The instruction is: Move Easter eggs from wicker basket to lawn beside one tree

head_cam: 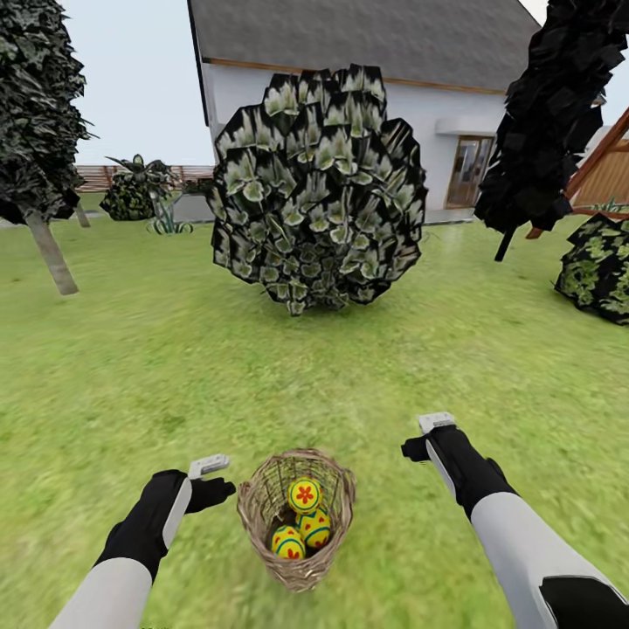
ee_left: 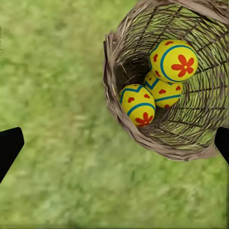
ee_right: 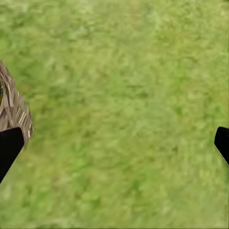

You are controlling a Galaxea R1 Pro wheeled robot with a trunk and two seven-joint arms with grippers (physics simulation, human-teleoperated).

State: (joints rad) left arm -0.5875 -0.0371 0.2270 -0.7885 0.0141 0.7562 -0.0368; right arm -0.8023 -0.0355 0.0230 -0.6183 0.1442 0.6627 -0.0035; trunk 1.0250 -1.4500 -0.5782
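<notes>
A wicker basket [head_cam: 298,518] sits on the lawn [head_cam: 175,367] between the two grippers, holding three Easter eggs [head_cam: 302,519]. The left gripper [head_cam: 212,480] hovers just beside the basket's rim, fingers spread wide, holding nothing. The right gripper [head_cam: 421,437] hangs near the basket's other side, also apparently wide open and empty. A tree [head_cam: 39,148] stands well beyond the left gripper.

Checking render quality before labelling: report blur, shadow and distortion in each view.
Head view: big bush crisp, lawn smeared toward the lower edge, straight lines not bowed at the edges. Left wrist view: three Easter eggs and wicker basket sharp, grass soft, flat even light. Right wrist view: grass blurred throughout, basket edge smeared.
</notes>
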